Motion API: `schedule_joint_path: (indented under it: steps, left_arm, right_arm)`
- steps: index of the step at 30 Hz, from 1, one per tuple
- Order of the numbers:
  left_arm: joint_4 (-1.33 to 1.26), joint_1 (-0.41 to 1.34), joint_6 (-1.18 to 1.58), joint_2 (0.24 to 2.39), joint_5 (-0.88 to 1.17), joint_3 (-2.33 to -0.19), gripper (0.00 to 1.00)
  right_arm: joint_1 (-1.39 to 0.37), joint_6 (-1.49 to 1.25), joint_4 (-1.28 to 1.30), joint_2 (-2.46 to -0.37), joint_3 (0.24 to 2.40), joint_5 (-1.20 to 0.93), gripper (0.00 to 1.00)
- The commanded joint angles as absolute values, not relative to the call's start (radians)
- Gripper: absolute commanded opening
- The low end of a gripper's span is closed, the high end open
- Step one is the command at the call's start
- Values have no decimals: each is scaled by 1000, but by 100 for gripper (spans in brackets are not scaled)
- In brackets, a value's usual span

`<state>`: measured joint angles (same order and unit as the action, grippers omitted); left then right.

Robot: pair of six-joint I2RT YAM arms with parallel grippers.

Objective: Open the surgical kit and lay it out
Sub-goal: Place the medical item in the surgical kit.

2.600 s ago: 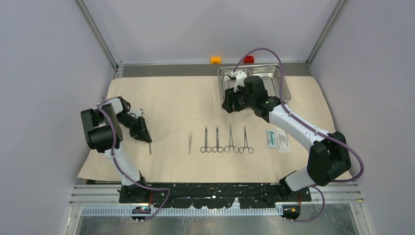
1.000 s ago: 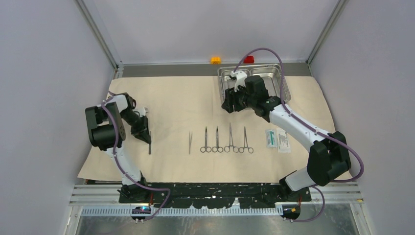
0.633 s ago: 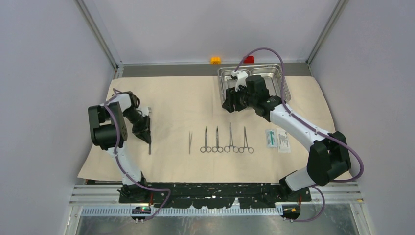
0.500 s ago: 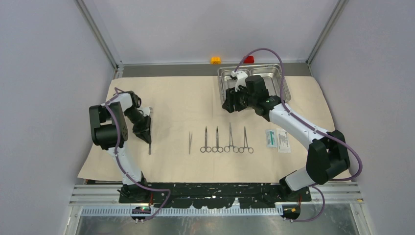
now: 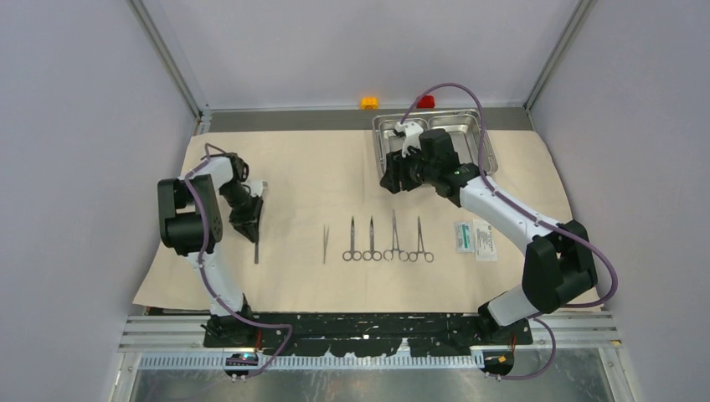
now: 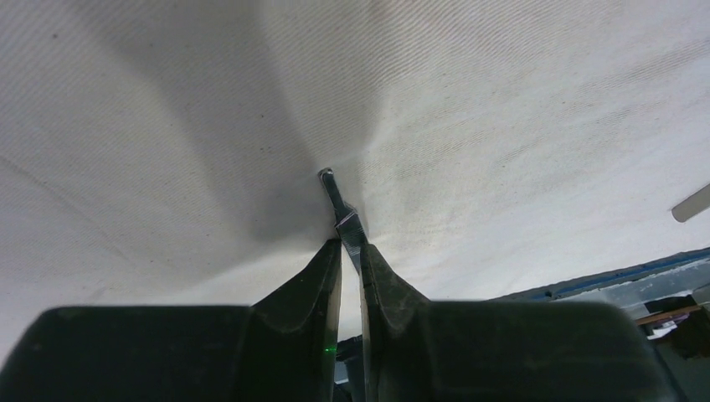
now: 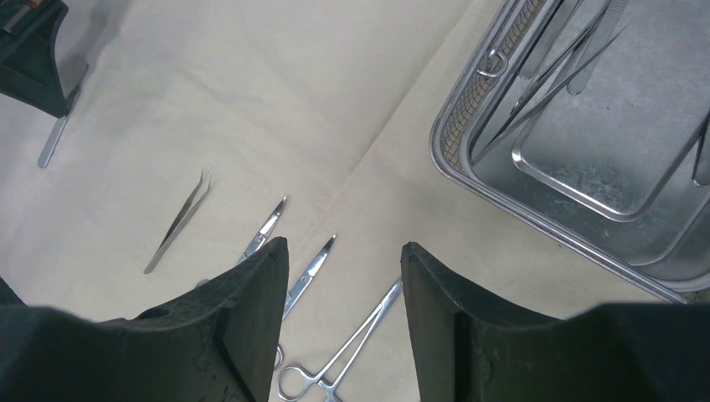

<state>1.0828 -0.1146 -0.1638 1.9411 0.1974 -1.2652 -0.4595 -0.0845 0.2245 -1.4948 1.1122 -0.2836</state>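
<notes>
While the straight handle (image 6: 339, 205) is pinched in the nearly closed left pincer (image 6: 350, 245), tip pressed into the cloth (image 6: 502, 100) left of the tweezers (image 5: 326, 243), the cloth may be rucked.

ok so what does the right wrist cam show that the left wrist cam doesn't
Only the right wrist view: the steel tray with instruments in it, the tweezers and ring-handled clamps laid on the cloth, and the open right gripper.
Only the left wrist view: the left gripper up close, shut on the straight handle, whose far end meets the cloth.
Both: the cloth, plus the straight handle and left gripper, which appear small in the right wrist view's top-left corner.
</notes>
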Motion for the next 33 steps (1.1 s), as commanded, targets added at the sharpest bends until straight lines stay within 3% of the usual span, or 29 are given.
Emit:
schedule_joint_path:
  steps: [1,17,25,28,33]
  left_arm:
    - [1055,-88,-209,1901,167,-1307,16]
    - [1076,-75,-212,1894,124,-1321,17]
    - [1100,-74,-211,1777,132,-1371,21]
    - [1102,-74,-212,1719,161,-1409,25]
    - [1060,-75,-187,1626,238,-1460,43]
  right_arm:
    - [-451,-88,193,-1496,1117,-294,57]
    - [-445,-92,198,-1511,1121,-307,57]
    - [-445,-85,200,-1492,1120,-296,57]
    - [-442,-78,200,-1480,1121,-270,57]
    - [-429,-69,248,-1483,1170,-147,57]
